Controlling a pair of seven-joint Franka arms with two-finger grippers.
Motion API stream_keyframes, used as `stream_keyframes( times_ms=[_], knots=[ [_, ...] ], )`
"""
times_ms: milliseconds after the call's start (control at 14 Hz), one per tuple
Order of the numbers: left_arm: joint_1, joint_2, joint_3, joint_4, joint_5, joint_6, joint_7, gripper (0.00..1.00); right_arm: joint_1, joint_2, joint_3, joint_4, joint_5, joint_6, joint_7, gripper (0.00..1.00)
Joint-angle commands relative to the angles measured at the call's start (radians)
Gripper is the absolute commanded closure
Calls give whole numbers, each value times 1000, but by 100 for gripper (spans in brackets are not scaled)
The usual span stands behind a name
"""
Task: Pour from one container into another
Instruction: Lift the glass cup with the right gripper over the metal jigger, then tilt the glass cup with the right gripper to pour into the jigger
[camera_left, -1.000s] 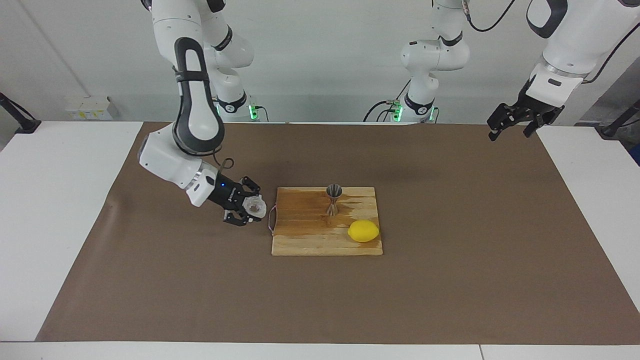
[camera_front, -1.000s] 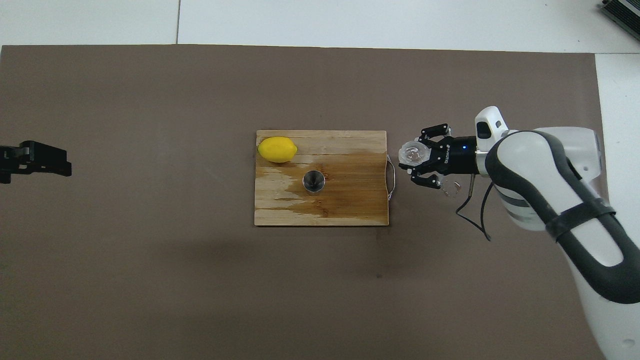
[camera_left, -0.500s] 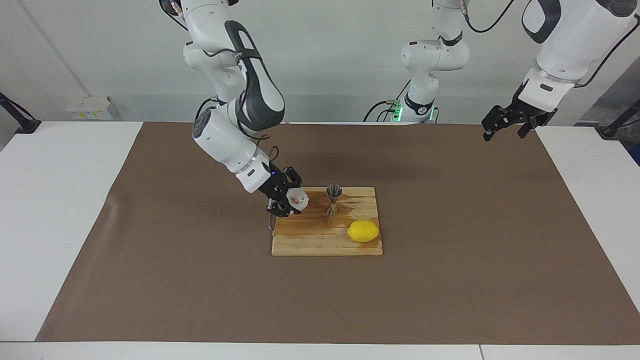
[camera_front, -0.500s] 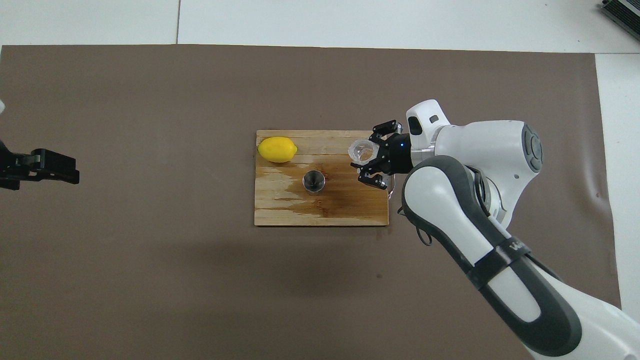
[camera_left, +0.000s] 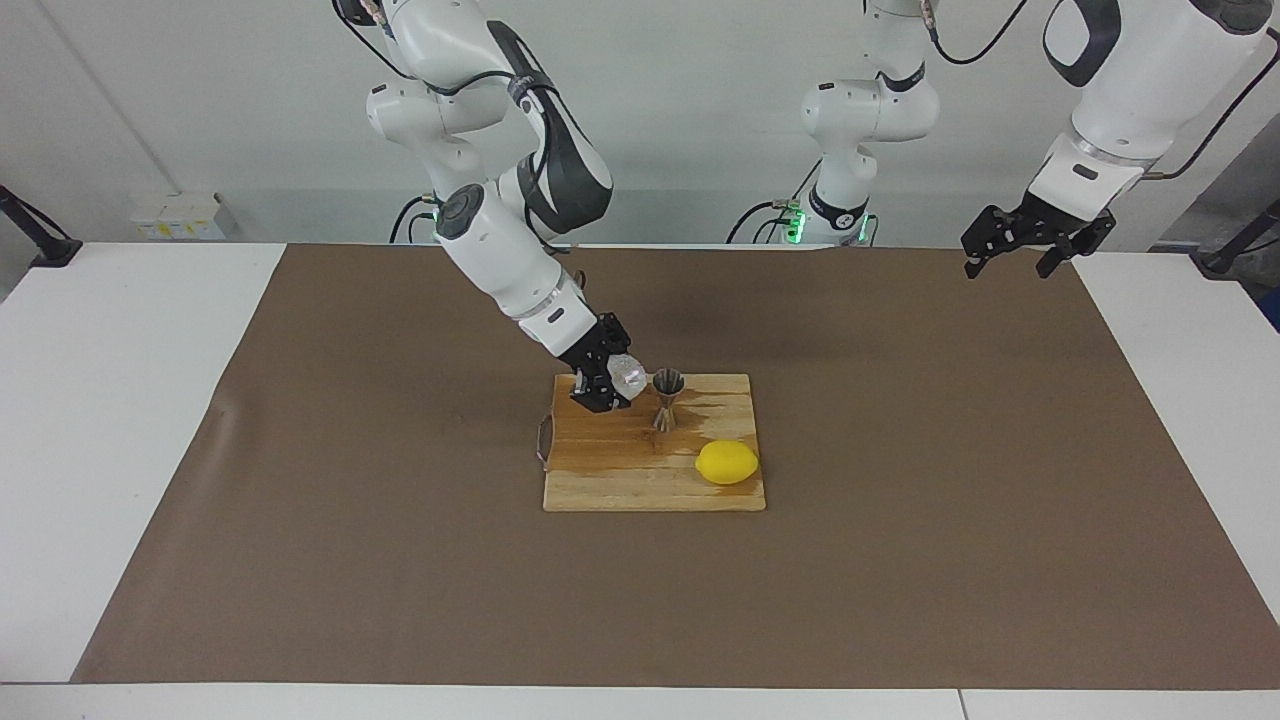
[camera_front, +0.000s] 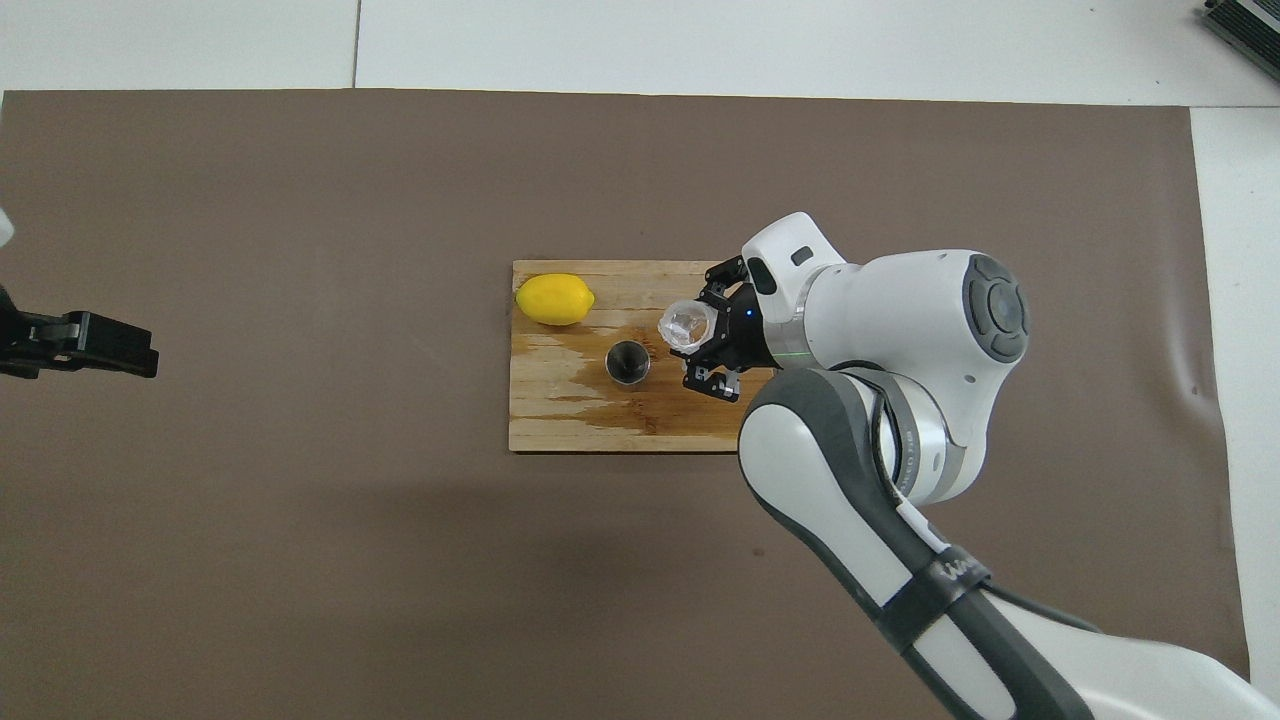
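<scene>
Clear cup (camera_left: 629, 376) sits clamped in the right gripper (camera_left: 608, 383), tipped only slightly, above the wooden cutting board (camera_left: 640, 480), its mouth turned toward the steel jigger (camera_left: 667, 398) just beside it. That jigger stands upright on the board's wet, darkened patch. On the same board a lemon (camera_left: 727, 462) lies farther from the robots than the jigger, toward the left arm's end. Brown paper covers the tabletop (camera_left: 900, 500). At that end the left gripper (camera_left: 1030, 243) waits above the paper's edge, its fingers spread apart and holding nothing.
</scene>
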Motion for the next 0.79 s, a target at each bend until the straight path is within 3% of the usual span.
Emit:
stream_keyframes(
  times_ms=[0,714],
  knots=[
    [6,-31,-1,-33,1,9,16,0,16,-10,0,-1,-147,-6,115,88],
    [8,-30,-1,-29,1,4,5,0,80,-46,1,8,-490,-70,341,88]
  ],
)
